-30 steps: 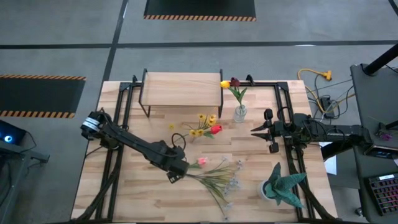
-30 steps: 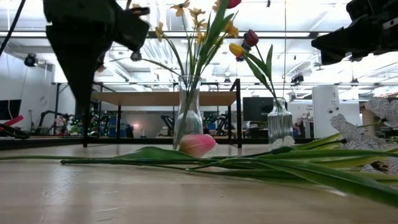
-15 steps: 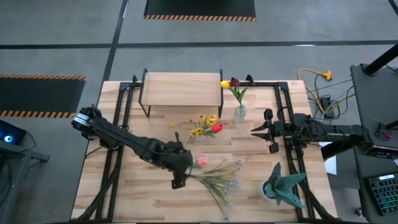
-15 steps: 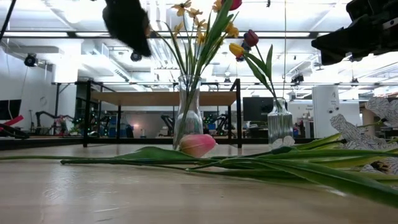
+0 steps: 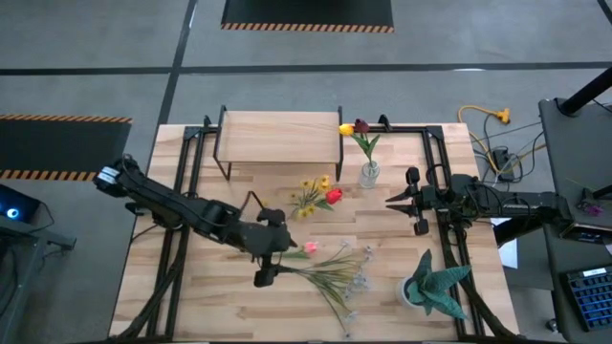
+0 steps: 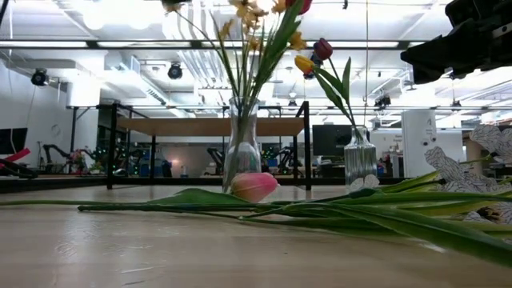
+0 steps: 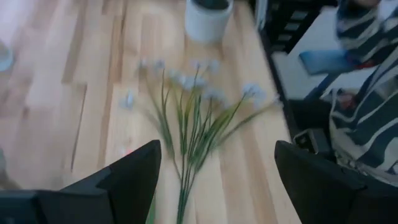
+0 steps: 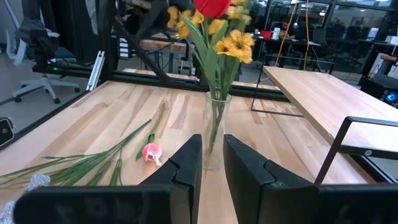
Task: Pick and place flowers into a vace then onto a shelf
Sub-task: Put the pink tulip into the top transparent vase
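Loose flowers (image 5: 330, 272) with green stems and white blossoms lie flat on the table, and a pink tulip (image 5: 311, 248) lies beside them. My left gripper (image 5: 260, 277) hovers open over their stem ends; in the left wrist view the flowers (image 7: 193, 118) show beyond its spread fingers. A glass vase (image 6: 242, 144) holds yellow flowers and a red tulip (image 5: 332, 198). A second vase (image 5: 369, 173) holds a yellow and a maroon tulip. The shelf (image 5: 279, 129) stands at the far edge. My right gripper (image 5: 390, 201) waits shut, to the right of the vases.
A teal spiky plant in a white pot (image 5: 432, 287) stands at the near right corner. Black frame rails (image 5: 432, 162) run along both table sides. Bare wood lies in front of the shelf and at the near left (image 5: 182, 287).
My left arm has lifted out of the low view and swung its wrist round, its gripper shifting slightly toward the table's middle while staying over the stem ends. The yellow blossoms in the nearer vase have swayed and bunched closer together.
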Available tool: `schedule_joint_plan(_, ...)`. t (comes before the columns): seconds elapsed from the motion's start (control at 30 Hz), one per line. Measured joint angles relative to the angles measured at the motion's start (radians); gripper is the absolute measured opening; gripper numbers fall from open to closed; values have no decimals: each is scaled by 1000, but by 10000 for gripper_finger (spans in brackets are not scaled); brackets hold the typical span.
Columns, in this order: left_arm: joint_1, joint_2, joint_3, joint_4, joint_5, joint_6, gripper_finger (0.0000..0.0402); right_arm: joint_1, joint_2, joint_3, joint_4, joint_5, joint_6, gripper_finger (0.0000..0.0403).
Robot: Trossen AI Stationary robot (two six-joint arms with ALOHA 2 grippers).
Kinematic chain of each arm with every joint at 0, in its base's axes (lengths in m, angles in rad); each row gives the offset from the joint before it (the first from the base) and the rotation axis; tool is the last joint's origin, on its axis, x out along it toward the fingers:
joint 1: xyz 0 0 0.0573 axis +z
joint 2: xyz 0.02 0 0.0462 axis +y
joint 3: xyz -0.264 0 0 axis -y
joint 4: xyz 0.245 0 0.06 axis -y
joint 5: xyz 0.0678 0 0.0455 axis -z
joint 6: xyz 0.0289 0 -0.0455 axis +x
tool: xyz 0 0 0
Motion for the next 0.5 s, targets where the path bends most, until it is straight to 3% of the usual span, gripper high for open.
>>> schedule_joint_plan(0.33,49,-64,32,42,-2,15,297,0,0,0,0,0,0,57)
schedule_joint_plan(0.5,28,-67,37,-67,1,-84,297,0,0,0,0,0,0,57)
